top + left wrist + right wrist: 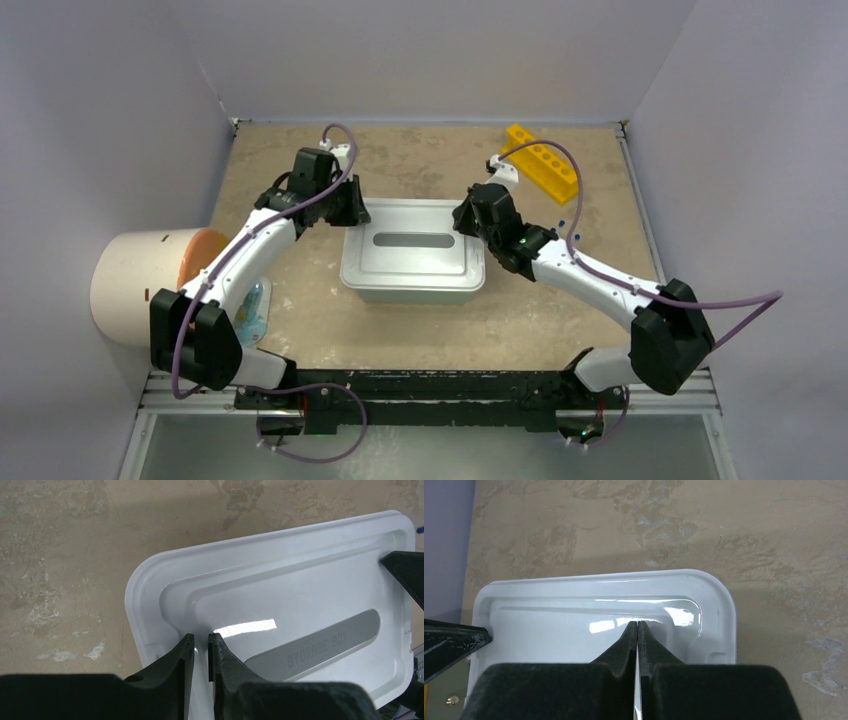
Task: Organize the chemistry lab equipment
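Observation:
The storage box with its white lid (412, 250) stands mid-table, lid on, so anything inside is hidden. My left gripper (352, 208) rests its tips on the lid's far left corner (150, 590), jaws almost together with a thin gap and nothing between them (201, 639). My right gripper (468, 215) is shut and empty, tips on the lid's far right part (637, 625). A clear squeeze bottle (252, 312) lies at the left, partly under my left arm. Tiny blue pieces (563, 222) lie right of the box. Bowls, tweezers, sticks and tubes are out of view.
A big cream cylinder with an orange face (140, 285) lies at the left edge. A yellow rack with holes (541, 162) sits at the back right. Grey walls close the table on three sides.

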`<state>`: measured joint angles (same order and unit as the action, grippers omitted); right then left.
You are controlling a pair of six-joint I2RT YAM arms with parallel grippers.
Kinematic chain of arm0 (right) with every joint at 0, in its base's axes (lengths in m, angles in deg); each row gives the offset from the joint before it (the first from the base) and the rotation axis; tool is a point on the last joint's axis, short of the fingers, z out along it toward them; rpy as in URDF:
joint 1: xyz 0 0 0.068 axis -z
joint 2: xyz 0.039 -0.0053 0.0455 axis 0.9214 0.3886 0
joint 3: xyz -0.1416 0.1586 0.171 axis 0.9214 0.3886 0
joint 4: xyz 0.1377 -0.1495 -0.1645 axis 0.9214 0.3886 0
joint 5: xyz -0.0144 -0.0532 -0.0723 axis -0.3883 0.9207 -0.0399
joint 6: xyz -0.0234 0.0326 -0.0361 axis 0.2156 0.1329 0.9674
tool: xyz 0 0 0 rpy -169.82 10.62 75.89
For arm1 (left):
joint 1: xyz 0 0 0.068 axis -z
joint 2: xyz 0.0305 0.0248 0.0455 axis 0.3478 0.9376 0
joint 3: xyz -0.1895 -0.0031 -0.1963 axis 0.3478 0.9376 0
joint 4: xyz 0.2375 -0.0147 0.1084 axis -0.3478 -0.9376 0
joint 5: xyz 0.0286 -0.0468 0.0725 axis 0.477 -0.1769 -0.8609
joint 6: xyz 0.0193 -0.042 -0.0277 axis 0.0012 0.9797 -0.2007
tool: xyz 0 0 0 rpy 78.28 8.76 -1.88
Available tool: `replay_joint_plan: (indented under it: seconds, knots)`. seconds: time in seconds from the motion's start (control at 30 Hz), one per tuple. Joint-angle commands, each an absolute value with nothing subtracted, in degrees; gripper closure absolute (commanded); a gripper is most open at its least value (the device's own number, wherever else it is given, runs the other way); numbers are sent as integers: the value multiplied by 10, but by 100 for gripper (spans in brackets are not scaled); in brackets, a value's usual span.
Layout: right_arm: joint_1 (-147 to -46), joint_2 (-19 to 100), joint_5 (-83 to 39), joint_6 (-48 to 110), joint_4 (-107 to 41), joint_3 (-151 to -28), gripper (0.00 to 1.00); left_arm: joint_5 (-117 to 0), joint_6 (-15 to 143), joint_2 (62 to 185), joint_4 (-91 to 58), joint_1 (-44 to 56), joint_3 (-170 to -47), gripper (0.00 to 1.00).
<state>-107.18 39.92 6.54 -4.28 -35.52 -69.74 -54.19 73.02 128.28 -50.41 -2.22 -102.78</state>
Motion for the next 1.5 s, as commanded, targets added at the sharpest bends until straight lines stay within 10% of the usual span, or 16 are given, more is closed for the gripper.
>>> replay_joint_plan:
  seconds: [0.0, 0.3, 0.63, 1.47]
  knots:
    - [-1068, 394, 53, -46, -330, -670, 100, -543, 729, 1286, -495, -23, -1015, 84]
    - [-1068, 368, 47, -35, -322, -728, 96, -502, 731, 1267, -499, -23, -1063, 71]
    - [-1068, 295, 96, 14, -285, -800, 2, -493, 724, 1196, -526, -22, -1169, 34]
    - [-1068, -53, 150, 91, -345, -622, 1, -437, 769, 859, -438, -22, -970, 29]
